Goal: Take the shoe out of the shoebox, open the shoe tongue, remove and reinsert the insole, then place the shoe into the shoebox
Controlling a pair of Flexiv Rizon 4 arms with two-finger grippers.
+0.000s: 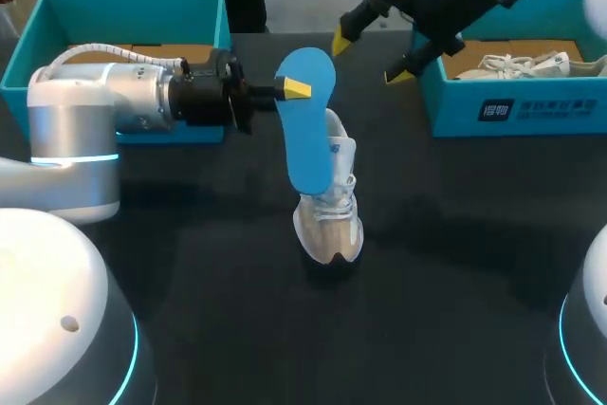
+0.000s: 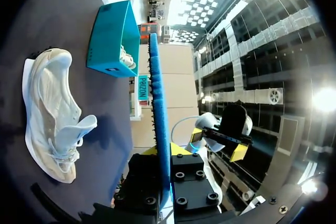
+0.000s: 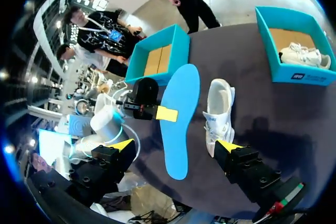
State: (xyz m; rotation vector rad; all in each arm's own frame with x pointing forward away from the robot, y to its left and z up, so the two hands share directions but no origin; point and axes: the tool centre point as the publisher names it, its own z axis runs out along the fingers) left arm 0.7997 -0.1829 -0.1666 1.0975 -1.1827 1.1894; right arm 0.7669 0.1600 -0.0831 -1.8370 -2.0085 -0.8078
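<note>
Black table [image 1: 455, 263], with the white shoe [image 1: 332, 225] at centre. Left shoebox [image 1: 57, 16] sits back-left of the shoe. Right shoebox [image 1: 531, 111], back-right, contains a second shoe [image 1: 522, 65]. Blue insole [image 1: 308, 139] is raised just beside the shoe, clamped by the left gripper [image 1: 289, 89]. Right gripper [image 1: 368, 59] is behind the shoe, fingers apart, holding nothing.

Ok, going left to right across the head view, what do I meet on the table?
Bare-floored teal cardboard shoebox, blue foam insole, right gripper, teal shoebox holding a white sneaker.
</note>
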